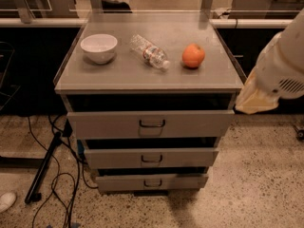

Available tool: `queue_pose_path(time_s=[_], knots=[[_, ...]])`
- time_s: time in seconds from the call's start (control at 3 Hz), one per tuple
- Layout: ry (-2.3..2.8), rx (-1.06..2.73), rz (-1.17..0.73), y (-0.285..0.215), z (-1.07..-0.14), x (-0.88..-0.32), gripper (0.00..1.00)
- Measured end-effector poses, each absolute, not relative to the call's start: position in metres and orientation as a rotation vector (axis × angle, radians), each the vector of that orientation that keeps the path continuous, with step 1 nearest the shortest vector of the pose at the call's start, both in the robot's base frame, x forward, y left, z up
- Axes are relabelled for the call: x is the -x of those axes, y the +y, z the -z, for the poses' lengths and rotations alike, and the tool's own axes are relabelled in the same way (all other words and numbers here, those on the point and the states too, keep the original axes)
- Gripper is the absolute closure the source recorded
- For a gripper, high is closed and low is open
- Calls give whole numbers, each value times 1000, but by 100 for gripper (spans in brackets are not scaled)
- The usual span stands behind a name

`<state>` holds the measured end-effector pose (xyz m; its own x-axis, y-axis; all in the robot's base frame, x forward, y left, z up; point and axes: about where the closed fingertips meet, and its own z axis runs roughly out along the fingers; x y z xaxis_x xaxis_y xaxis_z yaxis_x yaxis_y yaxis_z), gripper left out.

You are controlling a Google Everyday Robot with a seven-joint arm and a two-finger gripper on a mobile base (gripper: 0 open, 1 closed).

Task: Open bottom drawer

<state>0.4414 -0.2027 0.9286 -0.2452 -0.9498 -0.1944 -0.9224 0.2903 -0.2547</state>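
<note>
The bottom drawer (152, 182) is the lowest and narrowest-looking grey front of the cabinet, with a small dark loop handle (153, 183). It stands out a little, with a dark gap above it. The middle drawer (151, 157) and the top drawer (151, 124) also stand slightly out. My white arm (280, 65) with a cream cover (254, 101) hangs at the right edge of the camera view, beside the cabinet's top right corner and well above the bottom drawer. My gripper is in view, inside the cream cover.
On the cabinet top (118, 75) are a white bowl (99, 47), a plastic bottle (150, 52) lying on its side and an orange (193, 55). Black cables and a black bar (42, 167) lie on the speckled floor to the left. A dark counter runs behind.
</note>
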Motion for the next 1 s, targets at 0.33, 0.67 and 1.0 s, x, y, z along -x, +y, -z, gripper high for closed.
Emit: queue_pose_path(time_s=[0.33, 0.67, 1.0], knots=[[2272, 1693, 104, -196, -886, -448, 100], [2243, 1731, -15, -172, -797, -452, 100], [2237, 1739, -1, -174, -808, -447, 100]])
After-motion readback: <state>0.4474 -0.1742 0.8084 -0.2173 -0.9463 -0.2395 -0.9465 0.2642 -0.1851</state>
